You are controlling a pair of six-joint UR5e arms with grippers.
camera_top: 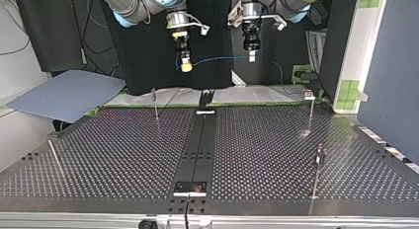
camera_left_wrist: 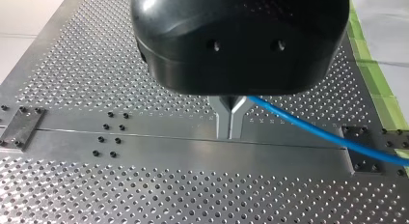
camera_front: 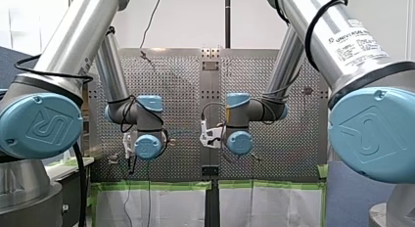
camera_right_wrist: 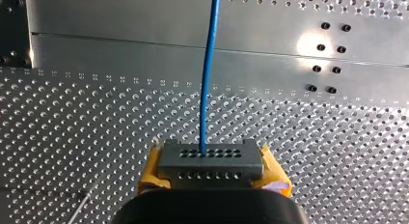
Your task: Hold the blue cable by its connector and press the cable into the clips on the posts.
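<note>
Blue cable (camera_top: 217, 59) hangs stretched between your two arms, high above the table (camera_top: 123, 155). Your right jaws are closed on the grey connector (camera_right_wrist: 211, 161): the yellow pads (camera_right_wrist: 150, 170) press its two sides, and the cable leaves its face straight ahead. Your left jaws are pinched fully together on the cable itself, further along. Their metal fingers (camera_left_wrist: 223, 121) meet at the tips, and the cable runs out to one side of them.

The cable sits in none of the clips. The posts (camera_top: 156, 104) are thin and stand well apart from each other and well below both jaws. In the top view you see one near the far edge at the left, one at the far right with a clip (camera_top: 307, 95) on top, one nearer at the right, and one at the near left. A dark strip (camera_top: 200, 140) runs down the table's middle, between the two jaws. A grey-blue sheet (camera_top: 64, 95) lies off the table at the top view's left, and green tape (camera_top: 352, 91) marks the right side.
</note>
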